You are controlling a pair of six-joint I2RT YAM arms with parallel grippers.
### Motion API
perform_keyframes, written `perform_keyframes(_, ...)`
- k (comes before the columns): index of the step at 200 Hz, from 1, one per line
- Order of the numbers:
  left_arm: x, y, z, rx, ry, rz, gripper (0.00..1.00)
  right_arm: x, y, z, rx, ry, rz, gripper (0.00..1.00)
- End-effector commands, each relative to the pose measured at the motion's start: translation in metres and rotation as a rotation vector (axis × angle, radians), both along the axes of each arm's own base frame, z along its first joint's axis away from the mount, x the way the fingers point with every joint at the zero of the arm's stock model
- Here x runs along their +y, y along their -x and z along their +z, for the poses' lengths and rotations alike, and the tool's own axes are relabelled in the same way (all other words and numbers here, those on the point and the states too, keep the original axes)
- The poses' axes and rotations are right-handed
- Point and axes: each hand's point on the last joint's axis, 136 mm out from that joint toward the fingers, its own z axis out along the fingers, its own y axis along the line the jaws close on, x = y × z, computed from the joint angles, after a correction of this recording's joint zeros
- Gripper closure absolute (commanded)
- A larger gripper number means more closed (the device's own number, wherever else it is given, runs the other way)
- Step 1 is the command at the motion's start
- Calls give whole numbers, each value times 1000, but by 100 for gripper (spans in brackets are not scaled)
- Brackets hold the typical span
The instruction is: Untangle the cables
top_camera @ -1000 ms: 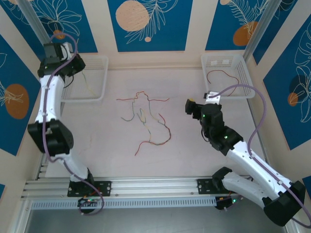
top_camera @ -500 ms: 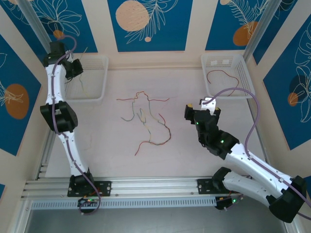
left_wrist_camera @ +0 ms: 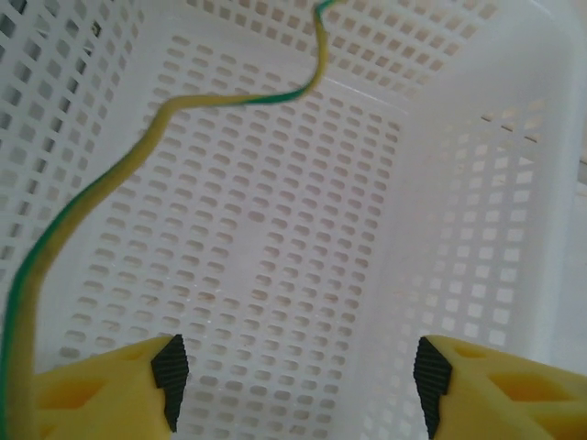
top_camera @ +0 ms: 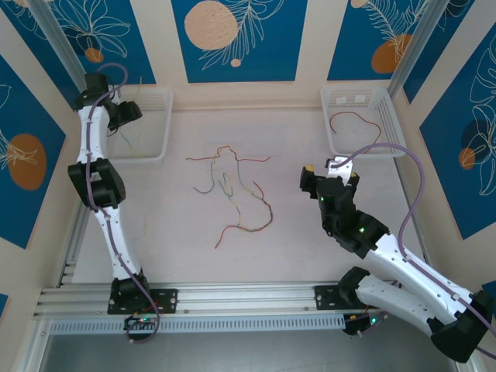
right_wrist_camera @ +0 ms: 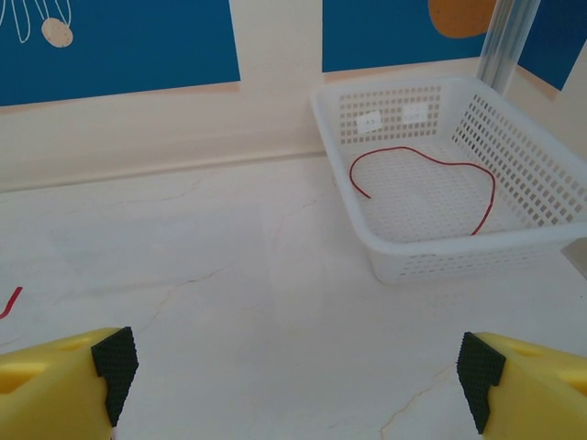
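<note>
White perforated plastic makes up the left basket [left_wrist_camera: 477, 183], seen from the left wrist camera. A yellow-green cable [left_wrist_camera: 229, 99] snakes across its floor and runs down past the outer edge of one yellow finger. The left gripper [left_wrist_camera: 298, 371] has its jaws standing apart over the basket floor, with nothing between the black pads. From above, that gripper [top_camera: 128, 112] hangs at the left basket [top_camera: 165, 124] in the far left corner of the table [top_camera: 178, 225], the arm stretched well forward. The remaining cables [top_camera: 232, 194] lie in a loose tangle near the middle of the table, thin red, green and yellowish strands crossing one another, well apart from both baskets. A single red cable [top_camera: 353, 114] lies curved inside the right basket [top_camera: 394, 124] in the far right corner. The right gripper [top_camera: 308, 177] sits to the right of the tangle, not touching it. On the right wrist camera its jaws [right_wrist_camera: 298, 367] are spread wide over bare tabletop, with the red cable [right_wrist_camera: 431, 160] lying in the basket [right_wrist_camera: 459, 261] ahead.
</note>
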Motion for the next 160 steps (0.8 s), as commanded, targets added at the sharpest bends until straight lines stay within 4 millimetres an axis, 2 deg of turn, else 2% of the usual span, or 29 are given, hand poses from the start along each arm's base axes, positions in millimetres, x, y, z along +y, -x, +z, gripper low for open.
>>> perform_keyframes(1,11,6,36,-54,-93,24,29,-9,2,9,-27,1,-39,7)
perform_keyframes(24,13,16,67,-77,-198,29,31,-10,2,10,-31,-1,-39,7)
perform_keyframes(29,15,19,73,-77,-232,38,44,-10,1,11,-32,-4,-39,7)
perform_keyframes(34,16,21,79,-80,-257,36,74,-10,1,11,-33,-5,-40,7)
perform_keyframes(37,17,22,81,-81,-268,37,87,-10,1,11,-34,-6,-39,7)
perform_keyframes(39,17,23,83,-82,-274,38,93,-10,1,11,-34,-7,-38,7)
perform_keyframes(43,18,24,85,-87,-283,46,98,-10,1,12,-35,-9,-38,7)
perform_keyframes(88,15,29,97,-110,-271,33,100,-10,1,13,-39,-25,-32,7)
perform_keyframes(122,4,48,131,-168,-276,40,100,-12,1,16,-41,-23,-35,7)
perform_keyframes(149,2,76,130,-102,-262,60,100,-12,0,19,-53,-30,-34,7)
perform_keyframes(160,-4,84,123,-78,-240,45,100,-12,0,18,-53,-36,-32,7)
